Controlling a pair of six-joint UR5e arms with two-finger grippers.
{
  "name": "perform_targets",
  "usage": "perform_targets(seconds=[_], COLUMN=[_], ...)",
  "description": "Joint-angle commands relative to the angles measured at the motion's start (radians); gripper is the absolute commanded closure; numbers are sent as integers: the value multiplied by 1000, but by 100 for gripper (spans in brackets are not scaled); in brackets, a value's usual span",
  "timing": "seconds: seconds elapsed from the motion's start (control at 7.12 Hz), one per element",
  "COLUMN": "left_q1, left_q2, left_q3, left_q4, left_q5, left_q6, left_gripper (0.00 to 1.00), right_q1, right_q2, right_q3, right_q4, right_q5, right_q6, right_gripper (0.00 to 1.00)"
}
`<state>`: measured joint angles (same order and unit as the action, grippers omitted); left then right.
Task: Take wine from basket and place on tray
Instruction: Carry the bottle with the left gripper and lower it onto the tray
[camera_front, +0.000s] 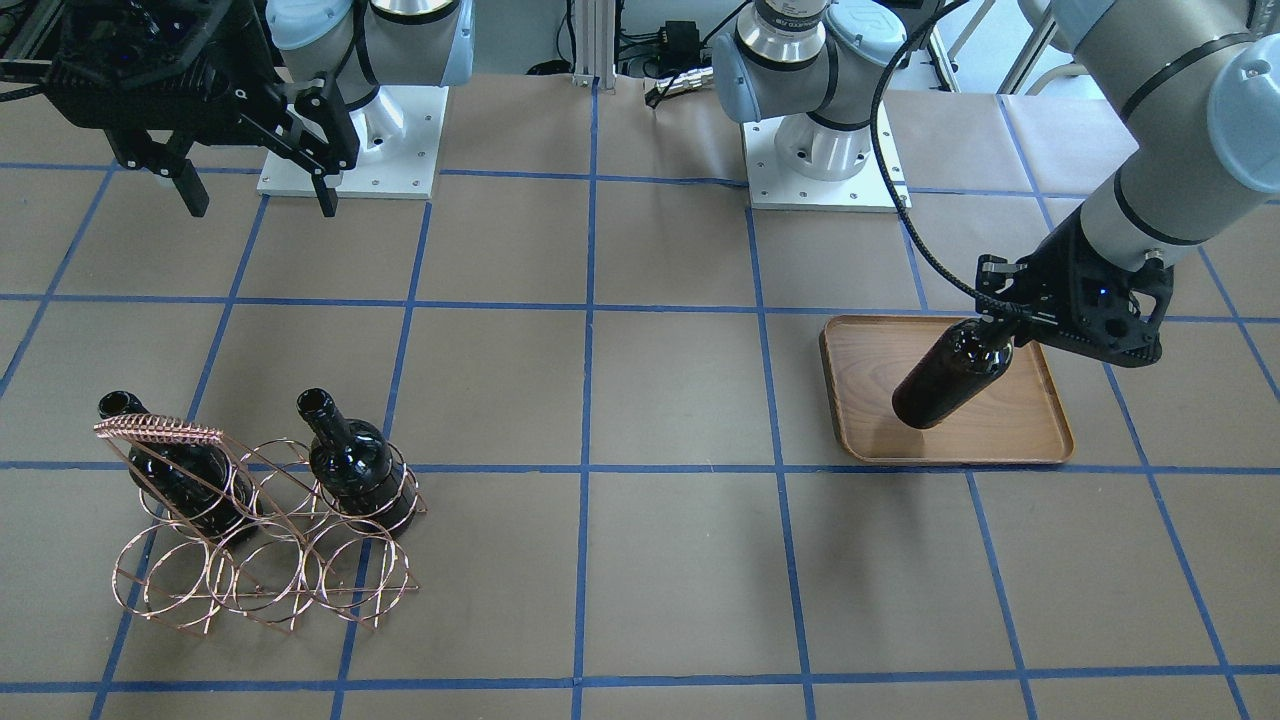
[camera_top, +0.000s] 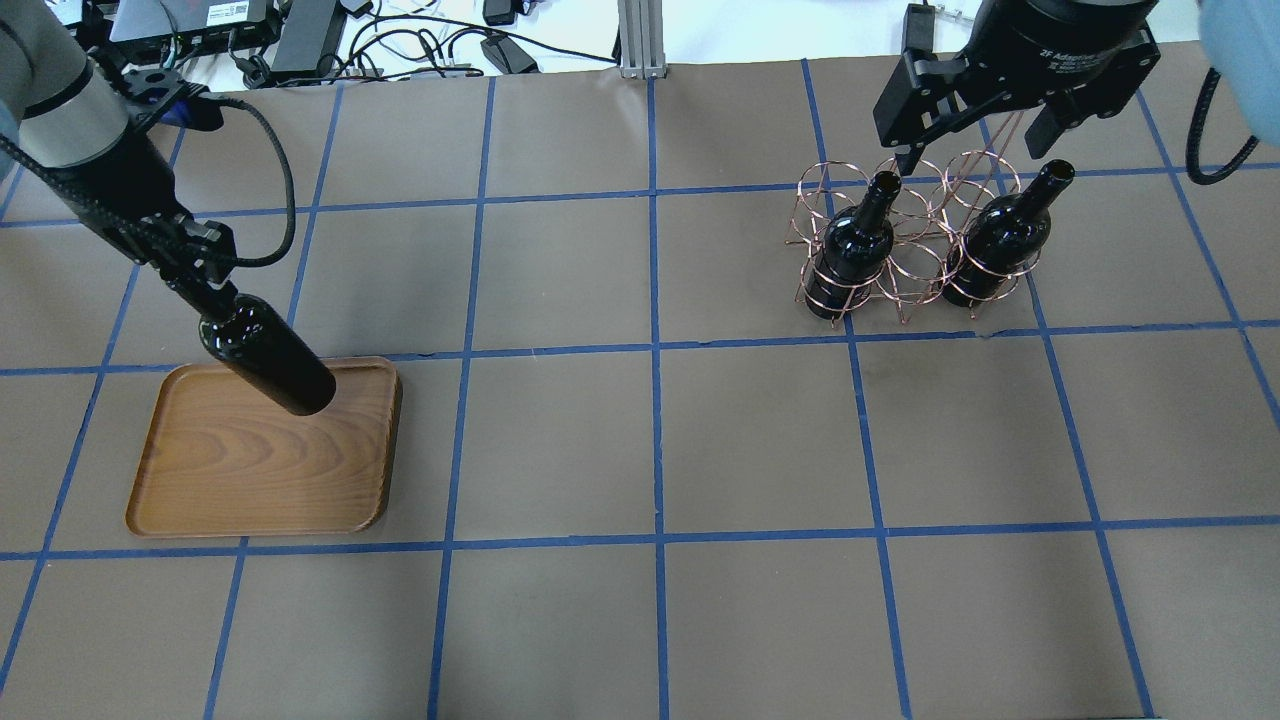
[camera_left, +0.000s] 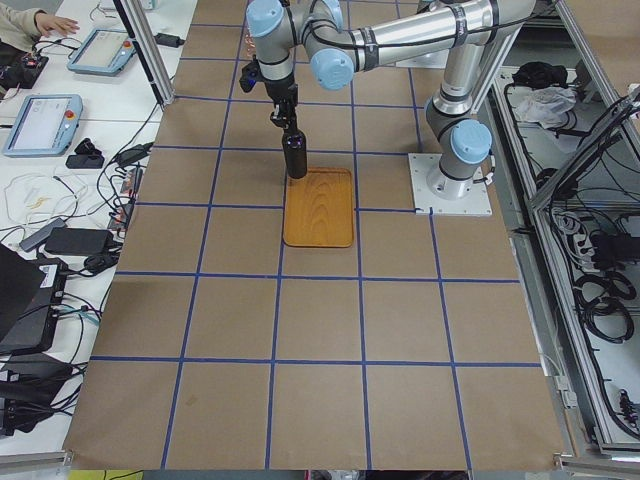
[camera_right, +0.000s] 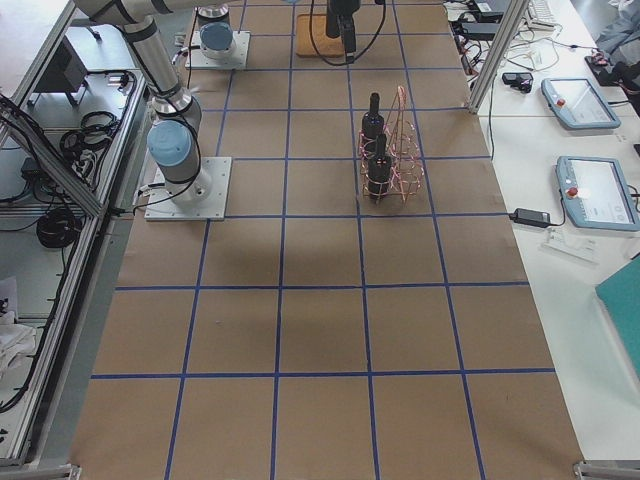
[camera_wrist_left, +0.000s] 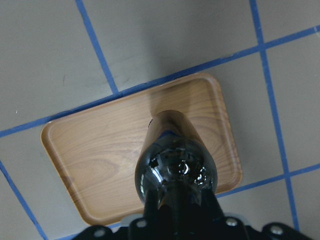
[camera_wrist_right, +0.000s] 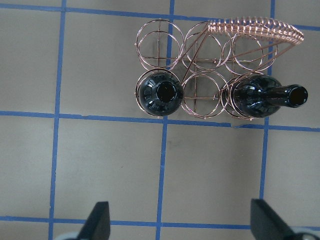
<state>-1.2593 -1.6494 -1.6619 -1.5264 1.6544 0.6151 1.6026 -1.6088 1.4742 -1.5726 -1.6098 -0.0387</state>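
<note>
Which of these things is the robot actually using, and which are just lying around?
In the job: held wine bottle, left gripper, wooden tray, copper wire basket, two bottles in it.
Just lying about: teach pendants on the side bench, cables beyond the table.

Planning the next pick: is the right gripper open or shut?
Open. In its wrist view the right gripper has its fingers spread wide, with only table between them.
</note>
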Motion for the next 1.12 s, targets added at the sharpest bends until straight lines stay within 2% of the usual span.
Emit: perform_targets(seconds=[0.0,0.56,0.7,0.84,0.98], left_q1=[90,112,112,109,109], left_q2=[42,49,53,60,77], left_q3=[-123,-141,-141,-139,-124], left_q4=[105,106,103,94,53], left_q5=[25,28,28,28,31], left_q6=[78,86,89,89,86], left_gripper=[100,100,46,0,0], right_q1=[2,5,7,7,7], right_q2=[0,0,0,0,0], right_q3=[-2,-2,-2,0,0], right_q4=[-6,-17,-15,-14,-13], right_q5=[4,1,2,2,2], right_q6=[10,16,14,14,14], right_gripper=[0,0,0,0,0])
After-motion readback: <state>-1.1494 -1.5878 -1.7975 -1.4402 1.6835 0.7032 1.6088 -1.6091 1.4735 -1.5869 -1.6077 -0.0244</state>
